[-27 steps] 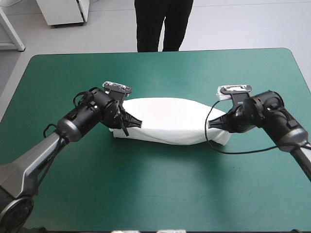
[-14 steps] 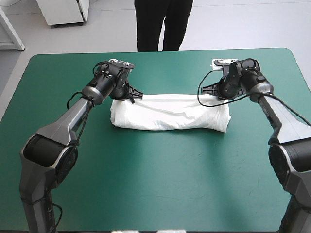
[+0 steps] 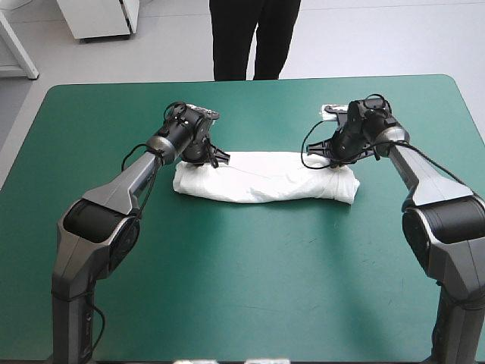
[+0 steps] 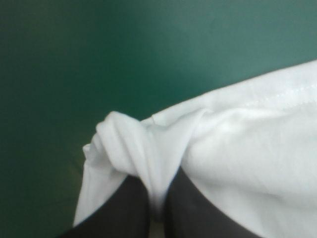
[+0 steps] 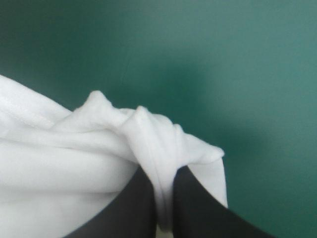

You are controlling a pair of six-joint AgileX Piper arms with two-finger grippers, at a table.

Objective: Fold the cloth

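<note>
- Reaching forward from the near left side, the left arm (image 3: 129,182) is stretched long and low over the table (image 3: 227,288). Its wrist is bent down, so the left gripper (image 3: 211,157) meets the far edge of the T-shirt (image 3: 265,178) at the garment's left end.
- In the left wrist view, the black fingers (image 4: 121,210) all but meet, with a bunched ridge of white cloth clamped between them. More of the shirt spreads beside and ahead of the gripper, and the teal-green cover (image 4: 148,49) lies beyond.
- The right arm (image 3: 424,178) mirrors this pose from the near right side, extended with the wrist tipped down. The right gripper (image 3: 335,158) sits at the shirt's far edge near its right end.
- In the right wrist view, that gripper's fingers are pinched on a gathered fold of cloth, with a corner of the shirt just beside them.
- The T-shirt is a long, narrow folded bundle lying between the two grippers. Both ends are gripped and the middle rests on the cover.
</note>
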